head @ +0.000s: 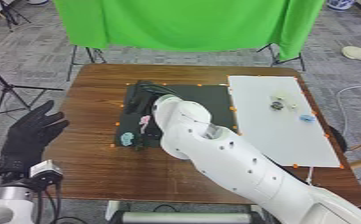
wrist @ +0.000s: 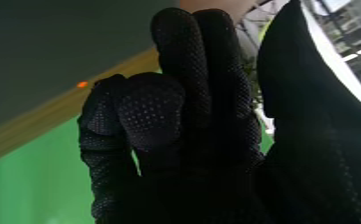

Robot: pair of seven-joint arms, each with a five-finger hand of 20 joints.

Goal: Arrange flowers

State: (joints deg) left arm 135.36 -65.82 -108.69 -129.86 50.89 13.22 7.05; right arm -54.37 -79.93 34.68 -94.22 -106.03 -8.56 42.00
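The right hand [head: 143,100] is over the upper left part of the black mat [head: 199,95] in the head view, partly hidden by its own arm. In the right wrist view, two fingers of the right hand [wrist: 194,65] stand straight and two are bent. Green and white bits show between fingers and thumb; I cannot tell what they are. Below the hand lie a pink flower [head: 144,120] and a light blue flower [head: 128,137]. On the white sheet [head: 283,142] are a pale flower [head: 278,104] and a blue one [head: 307,118]. The left hand [head: 27,137] is open beyond the table's left edge.
The brown table [head: 88,165] has orange marks around the mat and the sheet. A green cloth [head: 190,25] hangs behind it. The right arm crosses the table's lower right part and covers part of the mat and sheet.
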